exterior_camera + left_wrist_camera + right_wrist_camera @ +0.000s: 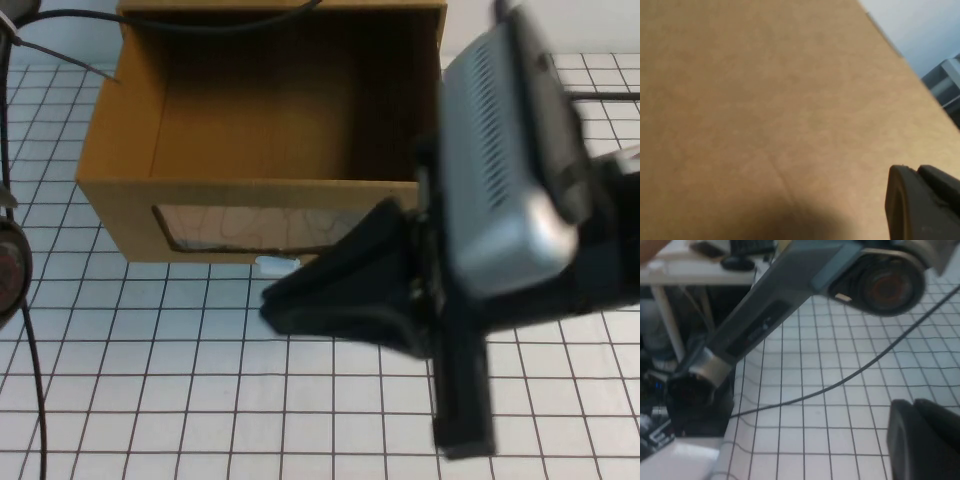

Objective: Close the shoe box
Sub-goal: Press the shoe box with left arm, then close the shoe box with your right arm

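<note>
The shoe box [130,205] is a brown cardboard drawer standing pulled open on the gridded table. Its front panel has a clear window [250,228] with a small white pull tab [277,265] just below it. My right gripper [272,302] is black and shut. It hangs high over the table, just in front of the panel, with its tip below the tab in the high view. In the right wrist view the right gripper [914,402] hangs over bare grid. My left gripper [917,170] is shut and empty, close against a plain cardboard wall [765,100] of a box. It is hidden in the high view.
Part of the left arm [10,265] shows at the table's left edge, and again in the right wrist view [790,295]. A black cable [35,370] trails over the grid. Other tables and gear [670,270] stand beyond the table edge.
</note>
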`<state>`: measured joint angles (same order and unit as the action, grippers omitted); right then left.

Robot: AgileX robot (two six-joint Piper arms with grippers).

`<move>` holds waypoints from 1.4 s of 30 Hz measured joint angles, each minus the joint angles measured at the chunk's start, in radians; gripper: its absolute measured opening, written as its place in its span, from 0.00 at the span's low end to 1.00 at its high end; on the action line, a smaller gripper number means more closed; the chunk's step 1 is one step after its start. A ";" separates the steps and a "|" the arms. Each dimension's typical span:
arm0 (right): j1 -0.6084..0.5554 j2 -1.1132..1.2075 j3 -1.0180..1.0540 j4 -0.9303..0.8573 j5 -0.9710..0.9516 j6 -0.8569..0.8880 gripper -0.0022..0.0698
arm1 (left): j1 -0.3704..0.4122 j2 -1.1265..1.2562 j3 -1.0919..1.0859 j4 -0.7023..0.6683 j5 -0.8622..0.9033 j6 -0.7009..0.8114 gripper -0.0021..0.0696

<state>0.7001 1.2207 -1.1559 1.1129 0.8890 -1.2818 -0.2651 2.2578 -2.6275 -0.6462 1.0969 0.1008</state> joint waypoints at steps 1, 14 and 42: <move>0.036 0.026 0.000 -0.020 -0.016 -0.043 0.01 | 0.000 0.007 0.000 0.000 -0.003 -0.014 0.03; 0.198 0.312 0.004 -0.160 -0.488 -0.705 0.01 | 0.044 0.022 -0.003 -0.008 -0.002 -0.049 0.03; 0.015 0.695 -0.339 0.047 -0.698 -1.000 0.01 | 0.074 0.061 -0.021 -0.142 -0.018 -0.036 0.03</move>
<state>0.7150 1.9157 -1.4945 1.1602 0.1911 -2.2813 -0.1907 2.3190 -2.6481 -0.7886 1.0787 0.0651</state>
